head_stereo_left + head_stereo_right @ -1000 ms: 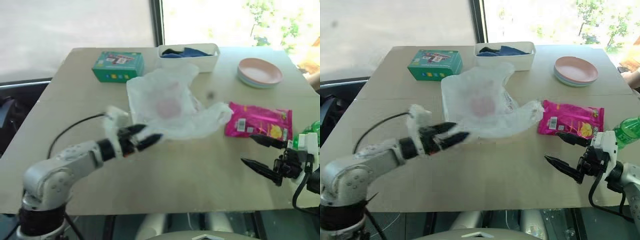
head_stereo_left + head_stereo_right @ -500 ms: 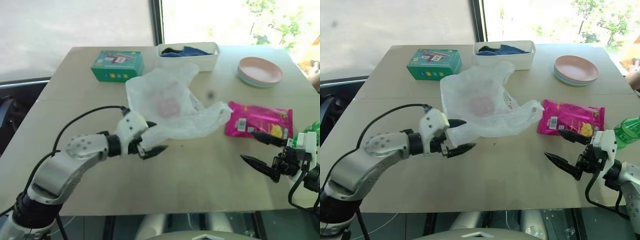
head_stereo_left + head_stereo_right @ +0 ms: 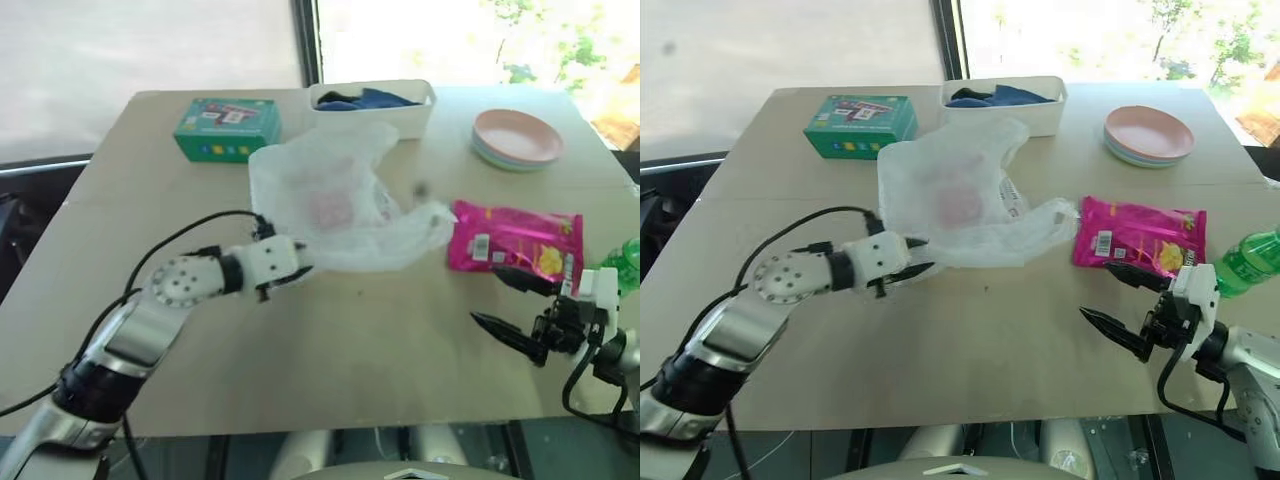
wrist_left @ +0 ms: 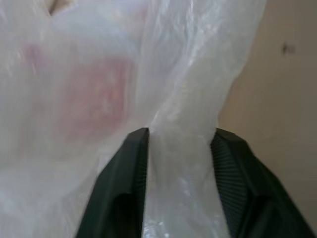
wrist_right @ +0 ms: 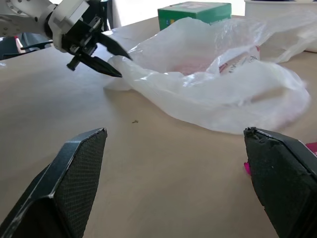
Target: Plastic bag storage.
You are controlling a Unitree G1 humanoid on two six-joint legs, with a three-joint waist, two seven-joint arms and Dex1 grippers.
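The plastic bag (image 3: 335, 205), thin, crinkly and translucent white with a faint pink print, lies spread across the middle of the table. My left gripper (image 3: 292, 270) is at the bag's near left corner. In the left wrist view the film is bunched between both black fingers (image 4: 133, 168) and touches each. The right wrist view shows that same left gripper (image 5: 115, 62) pinching the corner from the side. My right gripper (image 3: 1095, 291) hovers open and empty above the table at the near right, short of the bag.
A magenta snack packet (image 3: 515, 240) lies right of the bag. Stacked pink plates (image 3: 515, 138) sit at the far right, a white bin (image 3: 400, 120) with dark cloth behind the bag, a green box (image 3: 228, 128) at the far left. A green bottle (image 3: 1245, 265) stands by my right wrist.
My left wrist rolled, the gripper slid forward onto the bag's near corner, and its jaws narrowed from wide open onto the film. The right gripper stayed put.
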